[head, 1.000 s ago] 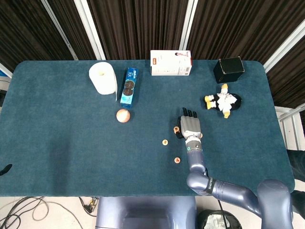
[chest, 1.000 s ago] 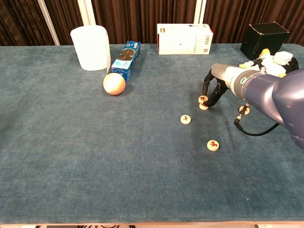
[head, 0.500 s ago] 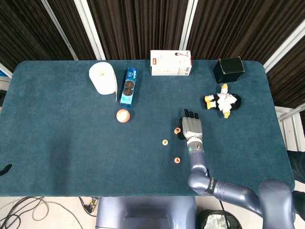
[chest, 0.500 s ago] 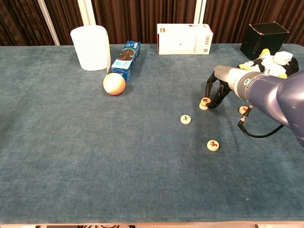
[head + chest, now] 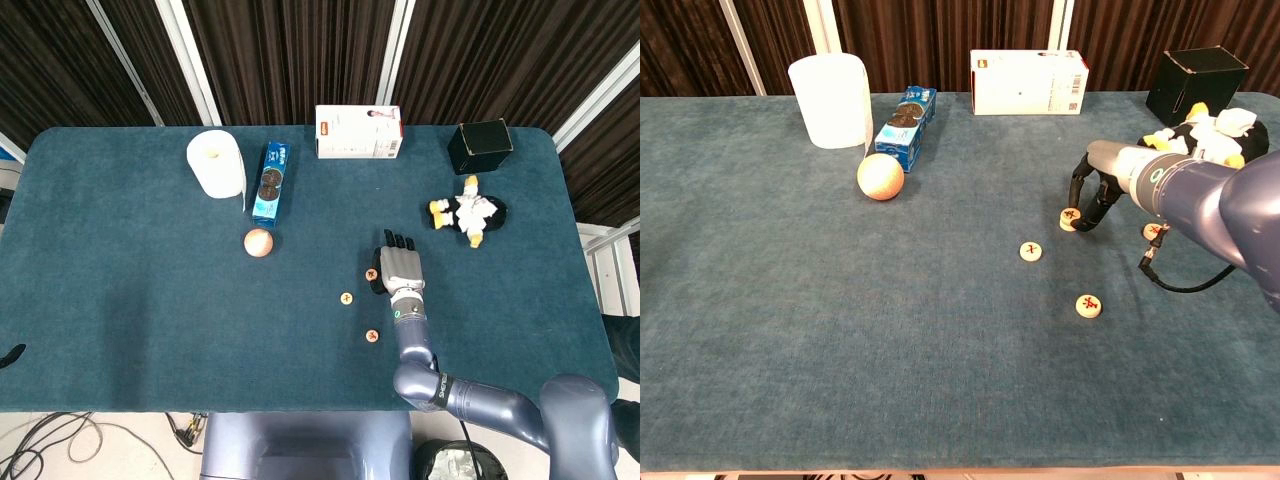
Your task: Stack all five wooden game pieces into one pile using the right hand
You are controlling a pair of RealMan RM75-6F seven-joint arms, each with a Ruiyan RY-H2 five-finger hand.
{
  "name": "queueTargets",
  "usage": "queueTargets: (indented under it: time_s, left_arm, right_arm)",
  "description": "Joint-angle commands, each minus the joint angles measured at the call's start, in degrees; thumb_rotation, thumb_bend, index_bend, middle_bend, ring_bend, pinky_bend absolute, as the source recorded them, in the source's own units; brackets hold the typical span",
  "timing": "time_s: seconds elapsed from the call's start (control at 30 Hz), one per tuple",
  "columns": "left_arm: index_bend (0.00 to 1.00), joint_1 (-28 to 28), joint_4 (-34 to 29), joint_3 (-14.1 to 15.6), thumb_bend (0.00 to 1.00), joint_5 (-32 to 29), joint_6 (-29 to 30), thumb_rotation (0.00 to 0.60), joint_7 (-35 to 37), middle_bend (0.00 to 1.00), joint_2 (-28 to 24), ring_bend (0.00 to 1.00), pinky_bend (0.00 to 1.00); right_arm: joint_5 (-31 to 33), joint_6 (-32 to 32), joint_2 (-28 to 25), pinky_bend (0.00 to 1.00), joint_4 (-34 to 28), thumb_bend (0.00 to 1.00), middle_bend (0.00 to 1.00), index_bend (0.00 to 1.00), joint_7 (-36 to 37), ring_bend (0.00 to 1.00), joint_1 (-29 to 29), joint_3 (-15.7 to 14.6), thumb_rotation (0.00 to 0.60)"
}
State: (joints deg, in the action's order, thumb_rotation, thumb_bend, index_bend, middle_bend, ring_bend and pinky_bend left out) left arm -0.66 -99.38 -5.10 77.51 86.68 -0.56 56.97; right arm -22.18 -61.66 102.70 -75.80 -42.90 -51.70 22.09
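Observation:
Small round wooden pieces with red marks lie on the blue table (image 5: 130, 300). My right hand (image 5: 1102, 184) arches over a low pile (image 5: 1070, 218) of two pieces, and its fingertips (image 5: 1088, 220) pinch the top one, which rests on the lower one. The head view shows that pile (image 5: 371, 273) just left of the right hand (image 5: 400, 266). A single piece (image 5: 1031, 251) lies left and nearer, also seen as a piece (image 5: 346, 298) from the head. Another piece (image 5: 1089, 305) sits closer to the front edge. One more piece (image 5: 1153, 231) lies right of the hand beside the wrist.
Along the back stand a paper roll (image 5: 217, 163), a blue cookie pack (image 5: 270, 182), a white box (image 5: 358, 131) and a black box (image 5: 480, 146). An orange ball (image 5: 258, 242) lies near the pack. A penguin plush (image 5: 468, 213) lies behind my right hand.
The piece held a little above the other one has come down onto it, tilting first and now lying nearly flat. The hand has barely shifted.

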Motion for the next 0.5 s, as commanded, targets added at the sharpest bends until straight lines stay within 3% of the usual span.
queueTargets:
  time_s: [0.03, 0.5]
  left_arm:
    - [0.03, 0.0, 0.0, 0.0, 0.11, 0.0, -0.1, 0.600, 0.0, 0.00, 0.0, 0.00, 0.00]
    - [0.03, -0.1, -0.3, -0.1, 0.11, -0.6, -0.3, 0.600, -0.4, 0.00, -0.1, 0.00, 0.00]
  right_arm:
    - [0.1, 0.0, 0.0, 0.00, 0.1, 0.41, 0.00, 0.52, 0.0, 0.00, -0.1, 0.0, 0.600]
    - [1.0, -0.2, -0.2, 0.00, 0.3, 0.41, 0.00, 0.50, -0.4, 0.00, -0.4, -0.1, 0.600]
